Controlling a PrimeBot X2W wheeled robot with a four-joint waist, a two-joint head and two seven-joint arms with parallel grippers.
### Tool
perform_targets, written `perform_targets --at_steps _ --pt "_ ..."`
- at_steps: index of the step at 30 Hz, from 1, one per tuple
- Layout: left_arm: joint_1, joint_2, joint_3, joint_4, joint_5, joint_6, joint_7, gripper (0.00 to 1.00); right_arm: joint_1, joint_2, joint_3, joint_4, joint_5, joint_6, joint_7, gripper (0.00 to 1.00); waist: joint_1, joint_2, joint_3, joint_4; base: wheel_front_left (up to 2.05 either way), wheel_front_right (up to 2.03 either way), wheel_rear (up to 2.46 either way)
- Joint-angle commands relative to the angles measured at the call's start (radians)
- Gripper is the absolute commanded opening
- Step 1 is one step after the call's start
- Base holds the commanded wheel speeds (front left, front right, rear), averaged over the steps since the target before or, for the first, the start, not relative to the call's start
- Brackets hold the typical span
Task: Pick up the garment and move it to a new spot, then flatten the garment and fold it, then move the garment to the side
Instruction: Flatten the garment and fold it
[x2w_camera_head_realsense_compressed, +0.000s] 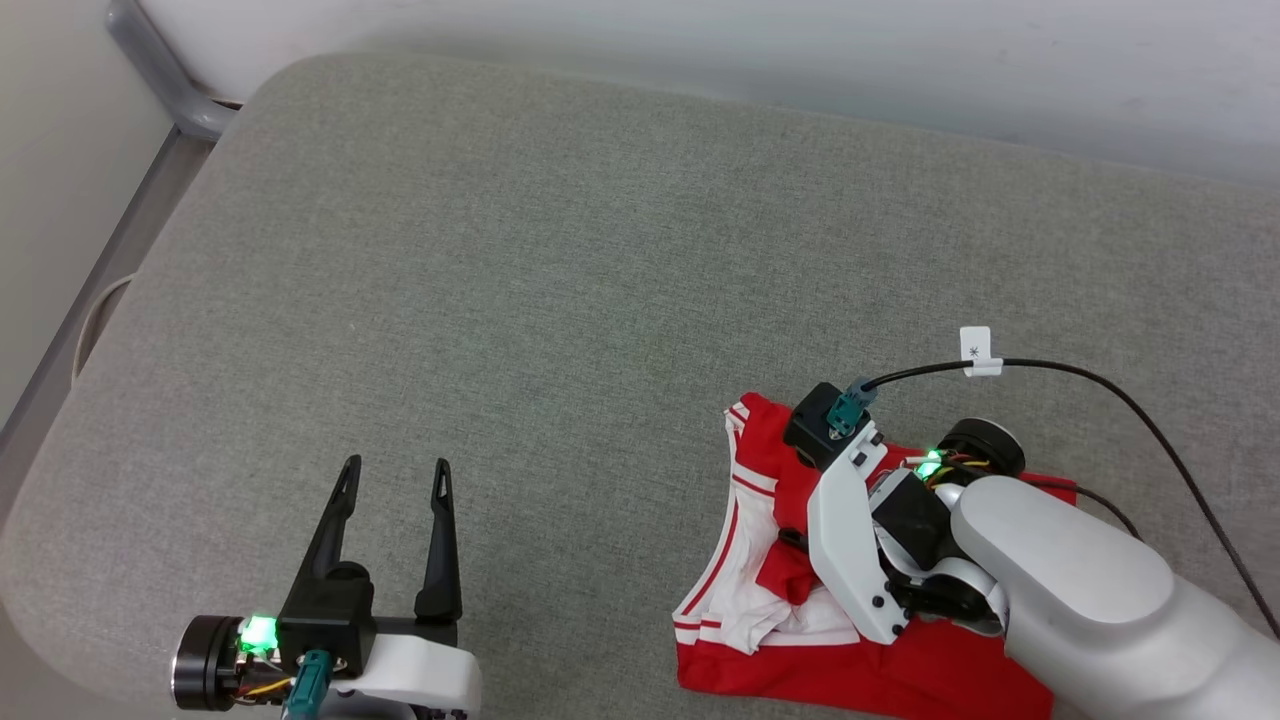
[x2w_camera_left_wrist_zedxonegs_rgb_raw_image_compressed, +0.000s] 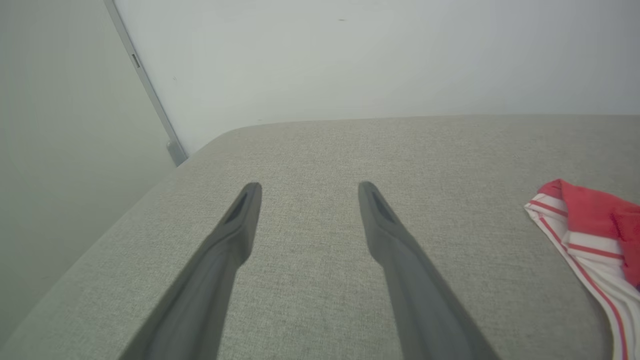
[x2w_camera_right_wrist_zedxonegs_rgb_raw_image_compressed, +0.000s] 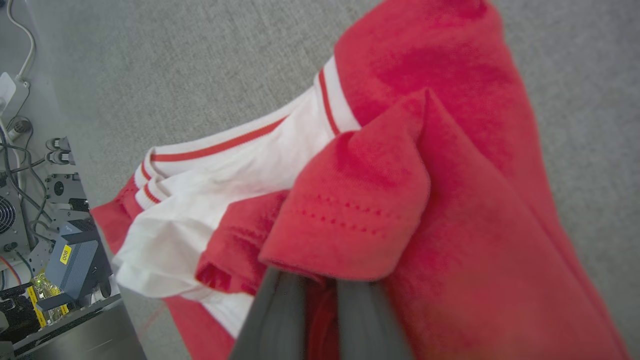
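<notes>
Right claw (x2w_camera_right_wrist_zedxonegs_rgb_raw_image_compressed: 320, 292) pinches a red fold of the garment (x2w_camera_head_realsense_compressed: 745, 560), bunched on the grey padded table (x2w_camera_head_realsense_compressed: 600, 250); left claw (x2w_camera_head_realsense_compressed: 396, 465) gapes empty, white wall (x2w_camera_left_wrist_zedxonegs_rgb_raw_image_compressed: 350, 60) ahead.

left gripper (x2w_camera_head_realsense_compressed: 396, 465): showing two long black tapered fingers (x2w_camera_head_realsense_compressed: 437, 540), a black block (x2w_camera_head_realsense_compressed: 325, 610), a white shell (x2w_camera_head_realsense_compressed: 420, 675); green light (x2w_camera_head_realsense_compressed: 259, 632) glowing | right forearm (x2w_camera_head_realsense_compressed: 1080, 590): showing a pale grey rounded casing, a white bracket (x2w_camera_head_realsense_compressed: 845, 540) with dark screws (x2w_camera_head_realsense_compressed: 877, 601); black cable (x2w_camera_head_realsense_compressed: 1100, 385) carrying a white tag (x2w_camera_head_realsense_compressed: 976, 350)
</notes>
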Motion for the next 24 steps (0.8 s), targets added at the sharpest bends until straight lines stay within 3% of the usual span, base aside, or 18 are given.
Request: perform_targets --at_steps 1,4,5,6,7,15,24 --pt "-0.016 -0.003 -0.003 0.003 -0.002 0.004 -0.004 1.0 0.007 0.005 0.02 0.022 0.009 -0.001 -0.006 0.0 -0.0001 0.0 0.0 0.0 0.0 0.0 0.0" --pt "-0.016 -0.003 -0.001 0.008 -0.001 0.005 -0.004 1.0 -0.007 0.009 0.041 0.033 0.039 -0.001 -0.043 0.0 -0.0001 0.0 -0.006 -0.006 0.0 0.0 0.0" --pt "-0.015 -0.003 -0.001 0.011 -0.001 0.005 -0.004 1.0 -0.012 0.005 0.045 0.029 0.048 -0.001 -0.06 0.17 -0.0001 0.0 -0.011 -0.009 0.0 0.0 0.0" --pt "-0.013 0.0 0.0 0.014 -0.001 0.003 -0.004 1.0 -0.016 -0.003 0.05 0.02 0.058 -0.001 -0.074 0.52 -0.0001 0.0 -0.017 -0.012 0.0 0.0 0.0" --pt "-0.011 0.002 0.001 0.016 0.0 0.003 -0.004 1.0 -0.022 -0.014 0.058 0.007 0.06 -0.001 -0.095 1.0 -0.0001 0.0 -0.024 -0.017 0.0 0.0 0.0" --pt "0.03 0.021 0.012 0.019 0.001 0.002 -0.004 1.0 0.026 -0.134 0.03 -0.135 0.101 -0.001 -0.291 1.0 -0.0001 0.0 -0.08 -0.066 0.0 0.0 0.0" --pt "0.067 0.035 0.01 0.01 0.01 0.007 -0.003 1.0 0.15 -0.228 -0.165 -0.187 0.036 -0.001 -0.522 1.0 -0.0001 0.0 -0.131 -0.141 0.0 0.0 0.0"
